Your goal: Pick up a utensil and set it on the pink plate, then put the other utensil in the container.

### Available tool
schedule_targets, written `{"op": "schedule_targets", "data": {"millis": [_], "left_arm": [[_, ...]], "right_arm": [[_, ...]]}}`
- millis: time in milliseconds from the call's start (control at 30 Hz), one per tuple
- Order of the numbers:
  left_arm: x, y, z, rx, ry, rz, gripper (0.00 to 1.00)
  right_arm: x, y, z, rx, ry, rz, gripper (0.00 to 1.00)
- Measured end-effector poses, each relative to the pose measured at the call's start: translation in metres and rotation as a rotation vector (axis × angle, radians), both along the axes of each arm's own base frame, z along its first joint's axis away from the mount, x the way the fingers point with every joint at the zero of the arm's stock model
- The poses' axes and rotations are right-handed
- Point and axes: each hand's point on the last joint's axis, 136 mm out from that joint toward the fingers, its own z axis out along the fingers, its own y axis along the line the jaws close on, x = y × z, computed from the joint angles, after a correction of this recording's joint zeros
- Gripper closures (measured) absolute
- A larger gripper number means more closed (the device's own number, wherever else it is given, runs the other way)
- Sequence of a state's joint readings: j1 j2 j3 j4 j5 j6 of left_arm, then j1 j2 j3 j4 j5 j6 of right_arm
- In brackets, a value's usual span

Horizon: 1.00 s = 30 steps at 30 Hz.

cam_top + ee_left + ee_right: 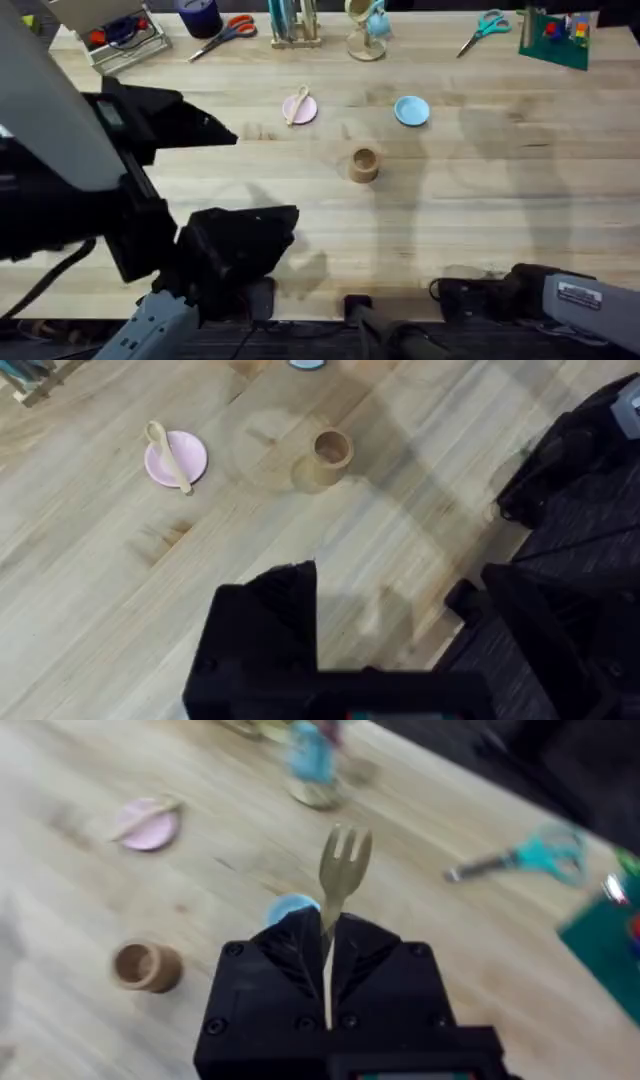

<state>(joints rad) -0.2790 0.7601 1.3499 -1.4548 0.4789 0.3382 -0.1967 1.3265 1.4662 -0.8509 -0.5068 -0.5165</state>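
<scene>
Small wood spoon (pixel 297 105) is laid across the pink plate (pixel 300 109), far side of table, left of mid. Wood cup (pixel 364 164) is stood upright nearer, a bit to the right, apart from plate. Wood fork (pixel 338 880) is held w/ tines up, handle pinched.

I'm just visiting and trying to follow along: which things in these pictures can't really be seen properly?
- Fork: in the right wrist view its lower handle is hidden between the right gripper's fingers.
- Left gripper: in the left wrist view it is a dark shape; open or shut cannot be told.
- Wooden cup: overhead, its inside is too small to judge.
- Spoon on the pink plate: overhead, too small for detail.
</scene>
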Motion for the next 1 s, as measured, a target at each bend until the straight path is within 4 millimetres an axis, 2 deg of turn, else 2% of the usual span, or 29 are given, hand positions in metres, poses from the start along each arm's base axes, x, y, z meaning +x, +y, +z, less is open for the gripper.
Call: {"op": "schedule_targets", "data": {"millis": [200,567,800,1000], "left_arm": [[0.000,0.000,0.000,0.000,0.000,0.000,0.008],[0.000,0.000,0.000,0.000,0.000,0.000,0.007],[0.000,0.000,0.000,0.000,0.000,0.000,0.008],[0.000,0.000,0.000,0.000,0.000,0.000,0.007]], "right_arm": [[-0.010,0.032,0.016,0.075,-0.089,0.221,0.972],[-0.035,0.073,0.047,0.199,-0.261,0.536,0.972],[-0.065,0.091,0.053,0.305,-0.314,0.713,0.970],[-0.066,0.097,0.054,0.387,-0.396,0.810,0.970]]}}
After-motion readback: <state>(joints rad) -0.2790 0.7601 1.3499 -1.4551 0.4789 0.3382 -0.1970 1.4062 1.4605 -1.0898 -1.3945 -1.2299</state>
